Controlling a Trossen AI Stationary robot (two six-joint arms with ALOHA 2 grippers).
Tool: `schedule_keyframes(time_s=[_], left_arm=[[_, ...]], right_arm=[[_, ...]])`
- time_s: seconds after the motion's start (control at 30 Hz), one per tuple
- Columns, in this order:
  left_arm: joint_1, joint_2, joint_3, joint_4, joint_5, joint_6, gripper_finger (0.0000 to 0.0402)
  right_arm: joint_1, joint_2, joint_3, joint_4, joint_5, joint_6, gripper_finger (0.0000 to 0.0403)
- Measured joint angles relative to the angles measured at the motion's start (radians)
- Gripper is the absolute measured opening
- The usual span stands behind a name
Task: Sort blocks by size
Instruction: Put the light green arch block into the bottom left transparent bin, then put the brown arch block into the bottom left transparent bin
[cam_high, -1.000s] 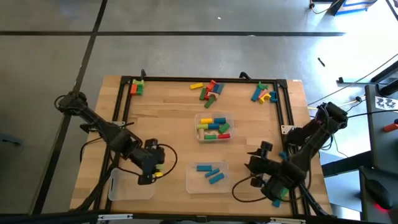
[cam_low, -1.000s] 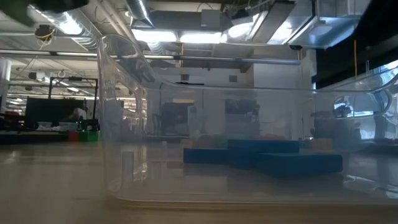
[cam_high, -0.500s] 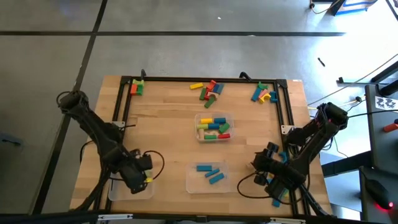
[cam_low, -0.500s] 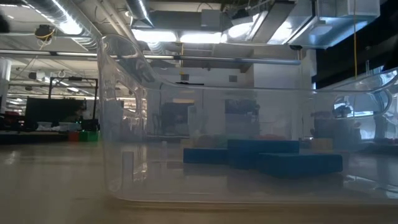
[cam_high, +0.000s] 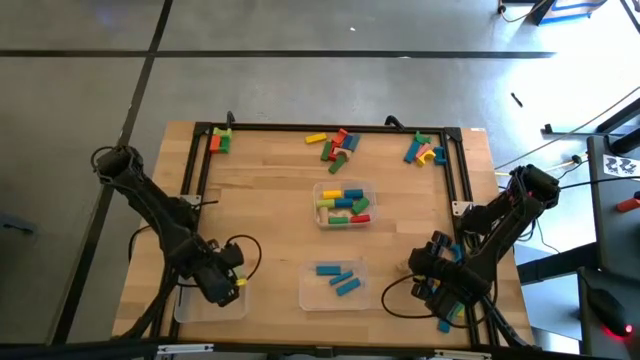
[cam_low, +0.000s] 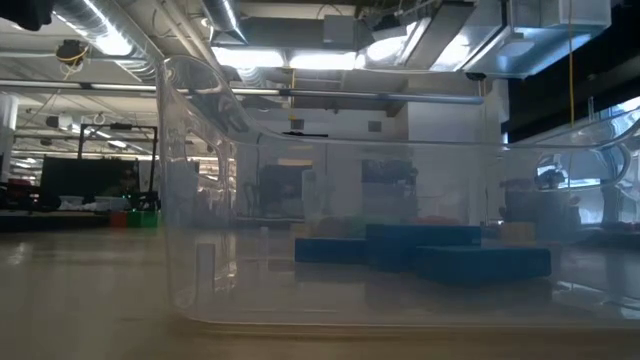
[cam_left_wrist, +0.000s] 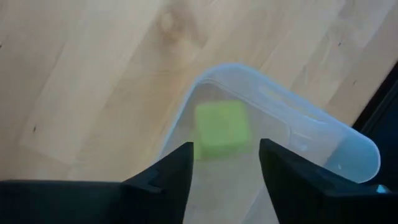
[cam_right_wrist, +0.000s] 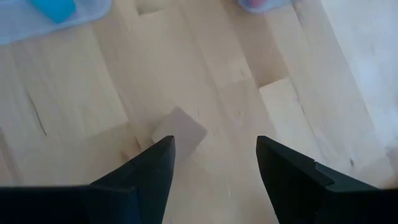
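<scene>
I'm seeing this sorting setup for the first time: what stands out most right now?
The left end effector hangs open over the clear tray at the table's near left corner, with a yellow-green cube lying inside it. Mid-table, another tray holds mixed coloured blocks, and a nearer one holds three blue bars. Unsorted blocks lie along the far edge, and the right end effector is open over a plain wooden block.

Three blocks in near tray, filled tray behind — loose blocks along far edge.
</scene>
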Motion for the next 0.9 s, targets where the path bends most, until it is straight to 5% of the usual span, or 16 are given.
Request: schedule_keyframes(time_s=[0.23,0.47,0.73,0.9], left_arm=[[0.022,-0.026,0.009,0.022,0.015,0.063,0.0210],[0.072,-0.079,0.048,0.198,-0.140,0.270,0.0208],[0.122,-0.055,0.048,0.404,-0.225,0.476,0.0210],[0.135,-0.036,0.047,0.406,-0.227,0.479,0.0210]], right_arm=[[0.000,0.000,0.000,0.017,-0.022,0.004,0.0225],[0.000,0.000,0.000,0.075,-0.033,0.007,0.0225],[0.000,0.000,-0.068,0.115,-0.057,0.318,0.0225],[0.000,0.001,-0.147,0.243,-0.056,0.339,0.0225]])
